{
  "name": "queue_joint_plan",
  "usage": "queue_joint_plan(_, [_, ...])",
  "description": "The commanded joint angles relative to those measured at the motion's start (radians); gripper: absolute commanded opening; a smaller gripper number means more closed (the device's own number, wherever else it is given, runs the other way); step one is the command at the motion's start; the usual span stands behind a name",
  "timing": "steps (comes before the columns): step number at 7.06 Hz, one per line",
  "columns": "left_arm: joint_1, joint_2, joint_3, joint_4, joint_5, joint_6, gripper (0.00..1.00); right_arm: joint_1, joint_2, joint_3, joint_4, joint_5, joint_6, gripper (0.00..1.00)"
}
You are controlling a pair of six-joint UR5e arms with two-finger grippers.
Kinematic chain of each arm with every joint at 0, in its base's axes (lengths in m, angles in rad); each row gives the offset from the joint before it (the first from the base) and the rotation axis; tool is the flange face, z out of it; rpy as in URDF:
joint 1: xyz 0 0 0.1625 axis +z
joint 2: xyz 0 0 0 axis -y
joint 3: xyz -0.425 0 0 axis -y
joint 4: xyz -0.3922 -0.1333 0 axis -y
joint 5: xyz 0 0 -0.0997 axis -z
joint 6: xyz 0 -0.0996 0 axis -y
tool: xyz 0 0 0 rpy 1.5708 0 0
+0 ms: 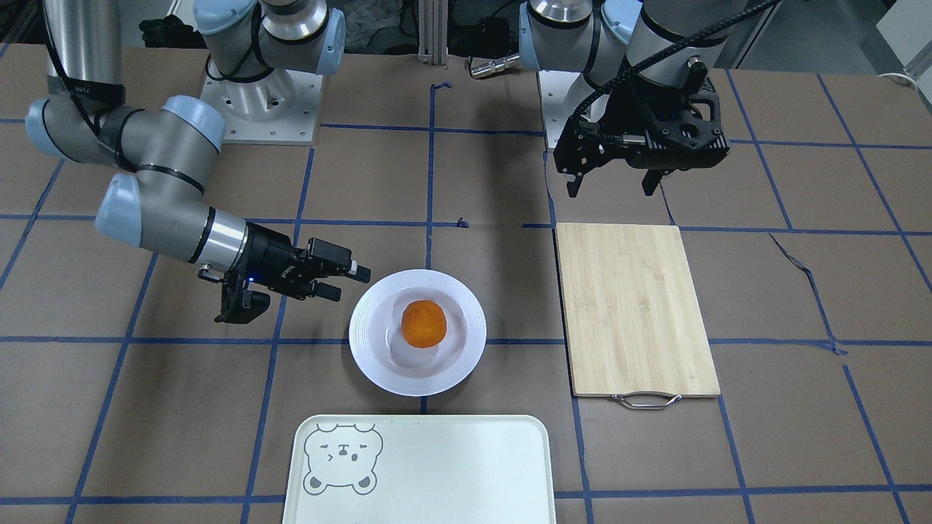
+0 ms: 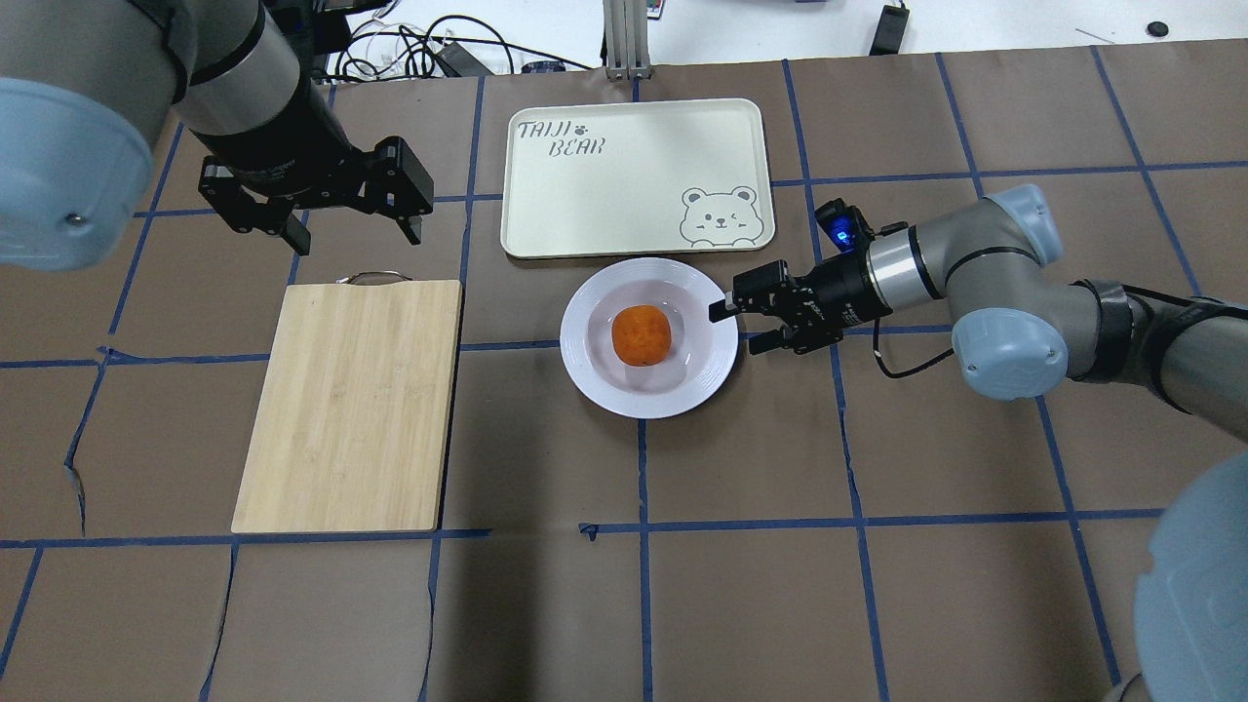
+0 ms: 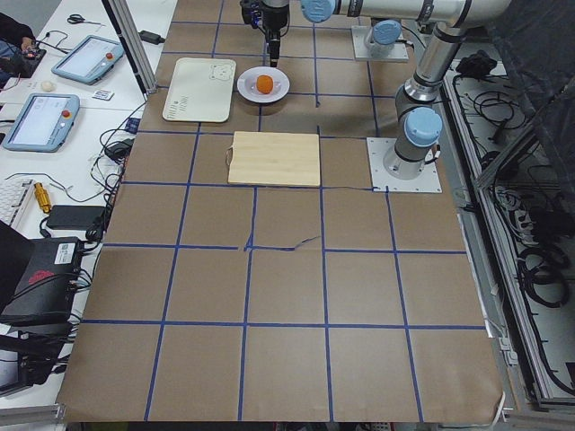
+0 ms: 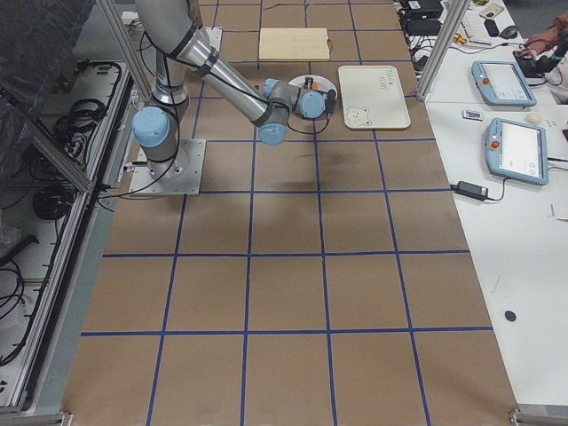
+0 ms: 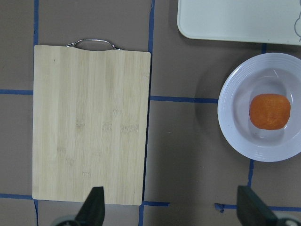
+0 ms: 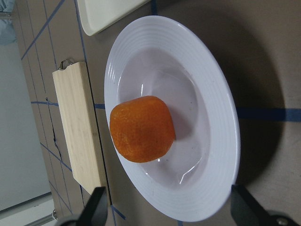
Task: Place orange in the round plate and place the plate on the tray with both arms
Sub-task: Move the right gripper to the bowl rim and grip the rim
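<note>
A small bright-orange fruit [image 2: 641,334] sits in the sunken centre of a glossy white round plate [image 2: 590,375]. A pale cream rectangular tray [image 2: 624,195] lies flat just beyond the plate's far side.

6 views: 4 fixed cameras, 2 on the wrists.
The front-facing camera looks steeply down from across the table [image 1: 801,437]. The overhead one looks forward and down from the opposite side, and both share the round plate [image 1: 366,338], tray [image 1: 466,473] and cutting board [image 1: 633,313]. 2 end cameras look along the table from far off. The left wrist view looks straight down from high up; the right wrist view sits close to the plate, tilted.
</note>
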Motion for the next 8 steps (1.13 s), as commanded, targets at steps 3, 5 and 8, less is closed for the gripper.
queue_joint_plan(3, [0.001,0.005,-0.004,0.000,0.004,0.000,1.00,-0.001,0.076,-0.008,-0.050,0.052,0.002,0.90])
queue_joint_plan(5, [0.001,0.005,-0.004,0.000,0.002,0.000,1.00,0.000,0.108,0.007,-0.110,0.050,0.001,0.90])
queue_joint_plan(8, [-0.003,0.005,-0.003,0.000,0.001,0.001,1.00,0.000,0.119,0.013,-0.111,0.052,0.001,0.83])
